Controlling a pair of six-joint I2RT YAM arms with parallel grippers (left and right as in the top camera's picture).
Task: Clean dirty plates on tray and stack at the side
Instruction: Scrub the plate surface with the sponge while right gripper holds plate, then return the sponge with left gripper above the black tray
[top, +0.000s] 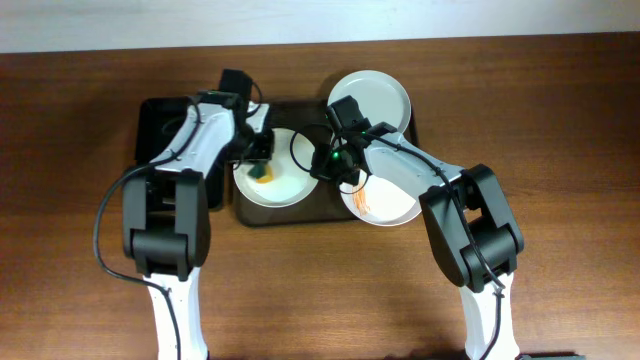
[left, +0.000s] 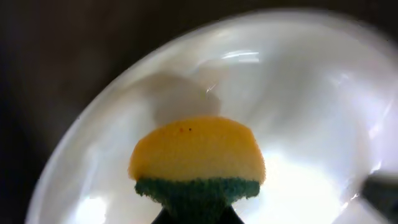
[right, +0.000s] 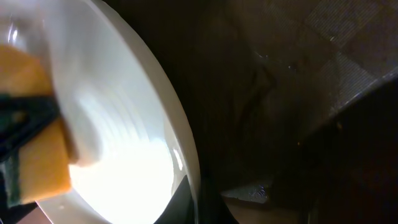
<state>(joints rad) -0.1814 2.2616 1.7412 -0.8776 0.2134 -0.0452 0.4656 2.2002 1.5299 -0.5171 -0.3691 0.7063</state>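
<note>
From above, the tray (top: 320, 207) is lying with its long side going left to right. The left plate (top: 288, 186) is resting flat inside it, the far plate (top: 375, 95) over its far right corner, and the smeared plate (top: 395, 206) over its near right corner. My left pincer (top: 262, 160) is squeezing a sponge (top: 265, 176) on the left plate. My right pincer (top: 338, 168) is gripping that rim.

On my left wrist, the sponge (left: 196, 158) is pointing its yellow side at the left plate (left: 298, 93).

On my right wrist, both fingertips are lying at the rim of the left plate (right: 124, 124). This pincer is closed.
</note>
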